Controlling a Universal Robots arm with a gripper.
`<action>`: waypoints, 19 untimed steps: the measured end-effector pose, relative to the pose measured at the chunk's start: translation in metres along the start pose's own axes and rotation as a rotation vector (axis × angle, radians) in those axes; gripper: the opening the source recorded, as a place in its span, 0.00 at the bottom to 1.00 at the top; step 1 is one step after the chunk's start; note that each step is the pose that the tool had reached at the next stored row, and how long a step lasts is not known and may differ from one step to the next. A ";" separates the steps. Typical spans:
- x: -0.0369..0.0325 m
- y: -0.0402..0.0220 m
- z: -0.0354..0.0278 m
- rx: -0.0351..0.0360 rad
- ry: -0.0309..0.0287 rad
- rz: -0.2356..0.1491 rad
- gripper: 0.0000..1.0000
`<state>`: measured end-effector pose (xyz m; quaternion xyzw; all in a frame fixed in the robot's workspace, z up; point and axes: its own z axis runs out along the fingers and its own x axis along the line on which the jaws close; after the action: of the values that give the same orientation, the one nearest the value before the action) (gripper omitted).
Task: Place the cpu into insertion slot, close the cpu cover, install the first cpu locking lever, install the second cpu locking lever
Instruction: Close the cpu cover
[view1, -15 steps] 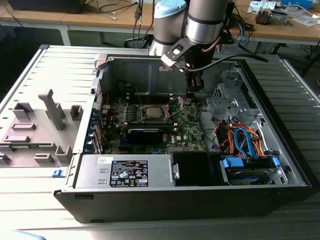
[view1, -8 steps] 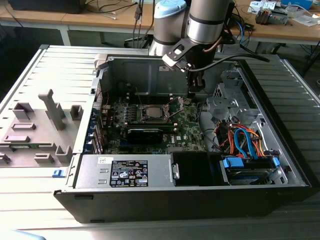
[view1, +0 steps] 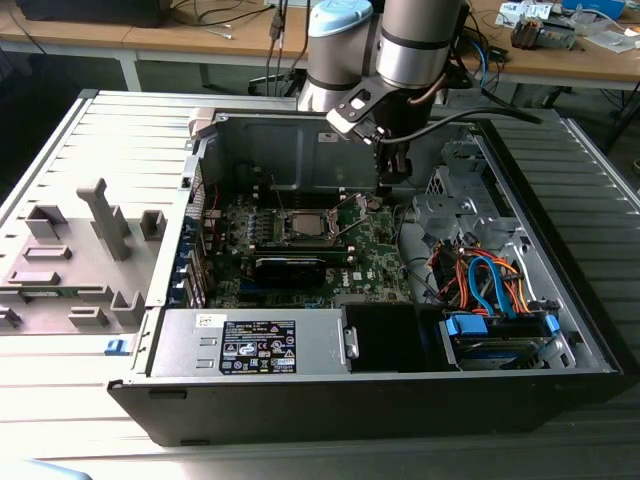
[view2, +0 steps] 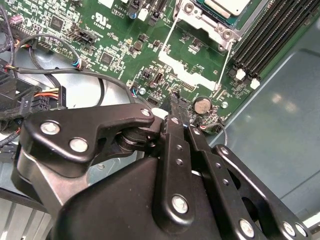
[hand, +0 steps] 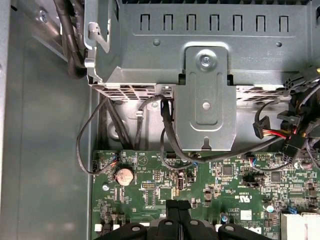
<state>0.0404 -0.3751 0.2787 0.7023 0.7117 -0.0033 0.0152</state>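
One open computer case (view1: 270, 150) lies on its side, with the green board (view1: 378, 248) on its floor. Over that board's edge hangs the arm's gripper (view1: 392, 178). Its two black fingers (hand: 172, 212) are pressed together with nothing between them, and their tips sit close above the board near a coin cell (view2: 201, 105). At the board's middle, the cpu cover (view2: 197, 17) stands open as a silvery frame swung up toward the gripper, off the cpu (view2: 226, 6), whose metal top lies uncovered in the socket.
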 end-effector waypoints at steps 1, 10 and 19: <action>0.0000 0.0004 0.0000 0.0000 0.0000 0.000 0.11; -0.0001 0.0045 0.0002 0.0000 0.0000 0.000 0.11; -0.0001 0.0078 0.0004 0.0000 0.0000 0.000 0.11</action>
<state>0.0481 -0.3751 0.2784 0.7023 0.7117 -0.0033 0.0152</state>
